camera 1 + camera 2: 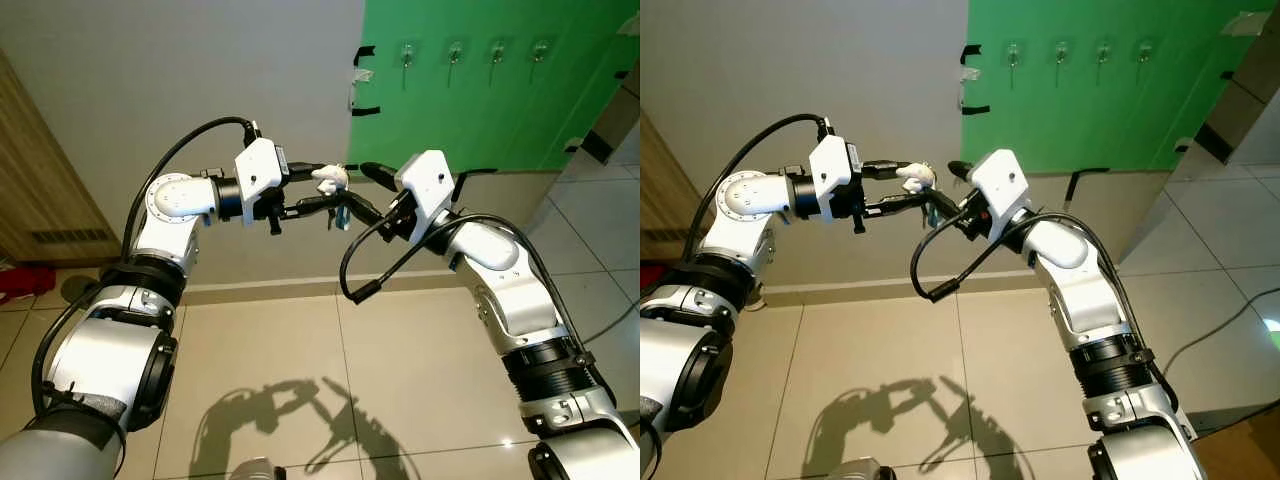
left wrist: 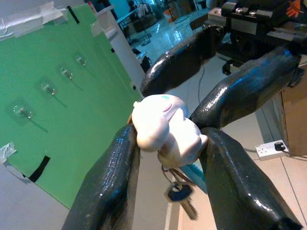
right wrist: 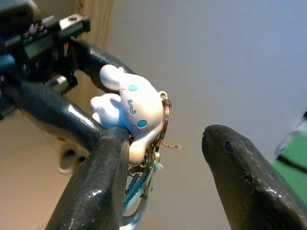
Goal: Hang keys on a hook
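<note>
A white plush charm point(image 1: 330, 178) with a key ring and keys point(image 2: 180, 196) hanging under it is held in mid-air at chest height. My left gripper point(image 1: 335, 188) is shut on the charm point(image 2: 165, 127), one finger on each side. My right gripper point(image 1: 352, 190) faces it from the right and is open. The charm point(image 3: 132, 108) rests against one of its fingers point(image 3: 96, 187), and the other finger point(image 3: 240, 182) stands apart from it. Several clear hooks point(image 1: 454, 52) are stuck on a green board point(image 1: 470, 110) on the wall, above and behind the grippers.
A wooden door point(image 1: 40, 180) stands to the left, with a red object point(image 1: 25, 280) on the floor by it. Beige tiled floor point(image 1: 300, 360) lies below the arms. A white power strip point(image 2: 271, 149) lies on the floor by a cabinet.
</note>
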Tool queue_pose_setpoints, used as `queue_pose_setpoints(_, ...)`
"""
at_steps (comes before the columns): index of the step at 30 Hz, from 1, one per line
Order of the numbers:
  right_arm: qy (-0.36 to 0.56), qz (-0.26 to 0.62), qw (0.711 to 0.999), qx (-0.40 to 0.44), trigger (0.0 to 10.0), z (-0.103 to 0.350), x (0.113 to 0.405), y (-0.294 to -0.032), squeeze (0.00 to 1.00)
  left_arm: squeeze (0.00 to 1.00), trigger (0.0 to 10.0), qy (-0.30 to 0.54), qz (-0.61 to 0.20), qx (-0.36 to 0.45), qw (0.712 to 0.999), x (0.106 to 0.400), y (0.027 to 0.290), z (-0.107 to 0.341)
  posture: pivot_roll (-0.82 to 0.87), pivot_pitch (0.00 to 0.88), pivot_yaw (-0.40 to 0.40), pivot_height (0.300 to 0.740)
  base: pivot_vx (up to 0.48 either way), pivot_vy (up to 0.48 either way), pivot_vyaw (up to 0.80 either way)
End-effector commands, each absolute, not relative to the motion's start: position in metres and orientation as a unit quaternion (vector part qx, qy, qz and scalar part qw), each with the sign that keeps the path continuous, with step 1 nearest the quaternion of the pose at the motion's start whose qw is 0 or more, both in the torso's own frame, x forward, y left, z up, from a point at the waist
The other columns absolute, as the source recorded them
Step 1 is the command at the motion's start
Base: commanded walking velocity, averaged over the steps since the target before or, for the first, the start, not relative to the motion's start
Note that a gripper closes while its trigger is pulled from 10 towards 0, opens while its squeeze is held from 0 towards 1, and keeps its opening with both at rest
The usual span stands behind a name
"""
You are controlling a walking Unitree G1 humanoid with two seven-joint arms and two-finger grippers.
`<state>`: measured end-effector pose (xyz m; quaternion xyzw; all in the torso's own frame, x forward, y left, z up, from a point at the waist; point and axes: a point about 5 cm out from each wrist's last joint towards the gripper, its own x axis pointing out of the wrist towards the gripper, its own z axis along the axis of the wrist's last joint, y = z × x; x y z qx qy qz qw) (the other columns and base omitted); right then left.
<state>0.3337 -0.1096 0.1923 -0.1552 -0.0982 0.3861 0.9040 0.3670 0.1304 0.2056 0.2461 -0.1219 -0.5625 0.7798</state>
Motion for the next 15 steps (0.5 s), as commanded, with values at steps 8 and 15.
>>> queue_pose_setpoints(8,-0.136,0.203,0.959,-0.14,10.0,0.221,0.358,-0.165,0.0,0.0,10.0,-0.076,-0.618,0.282,0.73,0.356,0.127,0.184,0.01,0.0,0.066,0.74,0.0,0.0,0.0)
queue_pose_setpoints(15,-0.105,0.266,0.955,-0.077,10.0,0.22,0.347,-0.17,0.0,0.0,10.0,-0.068,-0.614,0.287,0.732,0.356,0.13,0.181,0.01,0.0,0.06,0.74,0.0,0.0,0.0)
